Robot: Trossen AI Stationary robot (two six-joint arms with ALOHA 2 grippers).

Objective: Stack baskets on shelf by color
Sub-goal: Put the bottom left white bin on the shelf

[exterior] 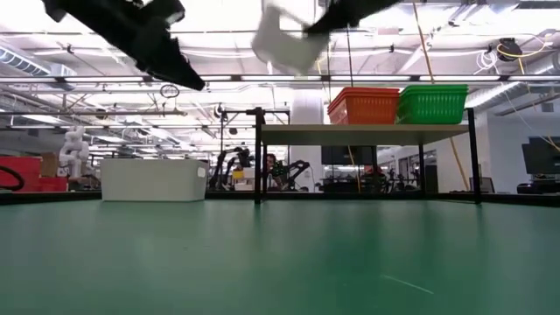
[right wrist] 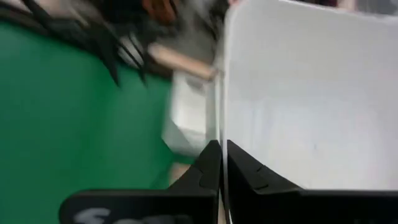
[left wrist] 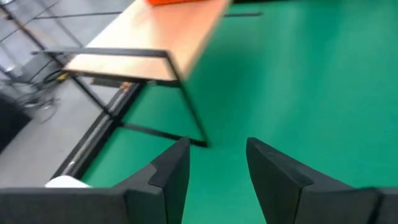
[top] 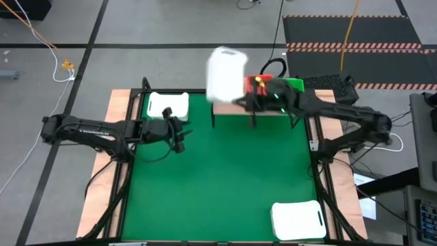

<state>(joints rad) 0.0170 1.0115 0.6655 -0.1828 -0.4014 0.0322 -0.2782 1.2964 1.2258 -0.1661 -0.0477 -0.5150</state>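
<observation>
My right gripper (right wrist: 222, 149) is shut on a white basket (top: 227, 72) and holds it in the air over the left end of the wooden shelf (exterior: 367, 133). On the shelf stand an orange basket (exterior: 363, 105) and a green basket (exterior: 431, 103), side by side. A second white basket (top: 167, 104) rests on its base on the table's far left, and a third (top: 297, 220) lies at the near right. My left gripper (left wrist: 217, 168) hovers open over the green table, beside the far-left white basket. My right gripper pinches the white basket's side wall at its rim (right wrist: 222, 118), one finger (right wrist: 208, 163) outside and the other (right wrist: 245, 167) inside the hollow. The basket is lifted clear and tilted, above the shelf (top: 225, 108).
The shelf stands on thin black legs (left wrist: 193, 118) at the table's far edge, with bare wood (left wrist: 143, 50) on its left part. Open green table (top: 225, 178) lies between the arms. Cables and floor lie beyond the far edge.
</observation>
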